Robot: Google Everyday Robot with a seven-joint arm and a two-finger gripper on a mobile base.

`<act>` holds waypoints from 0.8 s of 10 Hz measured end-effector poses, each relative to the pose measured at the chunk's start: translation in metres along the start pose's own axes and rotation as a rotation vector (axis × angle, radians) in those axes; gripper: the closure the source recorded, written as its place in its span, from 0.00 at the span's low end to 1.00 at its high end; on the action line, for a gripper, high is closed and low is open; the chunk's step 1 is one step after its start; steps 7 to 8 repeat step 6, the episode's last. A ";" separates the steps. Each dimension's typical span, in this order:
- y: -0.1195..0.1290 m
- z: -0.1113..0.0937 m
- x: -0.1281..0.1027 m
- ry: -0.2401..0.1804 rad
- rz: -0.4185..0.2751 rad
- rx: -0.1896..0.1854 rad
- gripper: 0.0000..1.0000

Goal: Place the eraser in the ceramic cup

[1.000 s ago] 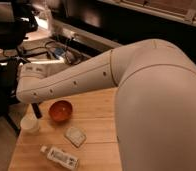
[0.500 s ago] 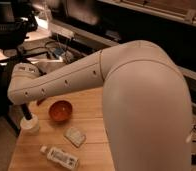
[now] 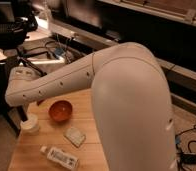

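Note:
The ceramic cup (image 3: 30,123), small, white and without a handle, stands at the table's left edge. My white arm reaches across the view from the right, and its wrist (image 3: 21,87) ends above the cup. My gripper (image 3: 22,112) shows as a dark shape hanging below the wrist, right at the cup's upper left rim. The black eraser cannot be made out on its own. It lies nowhere on the visible tabletop, and I cannot tell whether it is in the gripper or in the cup.
An orange bowl (image 3: 60,110) sits right of the cup. A pale flat packet (image 3: 74,136) and a white labelled bottle (image 3: 59,157) lie nearer the front on the wooden table (image 3: 93,117). A cluttered desk with cables (image 3: 51,50) stands behind.
The arm has swung a little to the left, bringing the wrist and gripper over the cup. The cup, bowl, packet and bottle have not moved.

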 end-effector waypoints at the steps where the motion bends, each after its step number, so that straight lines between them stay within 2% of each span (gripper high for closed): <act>1: 0.001 0.006 0.003 0.009 0.001 0.001 0.20; 3: -0.005 0.011 0.004 0.012 0.007 0.021 0.20; 5: -0.017 0.006 -0.002 -0.007 0.017 0.054 0.20; 8: -0.023 0.001 -0.004 -0.018 0.026 0.063 0.20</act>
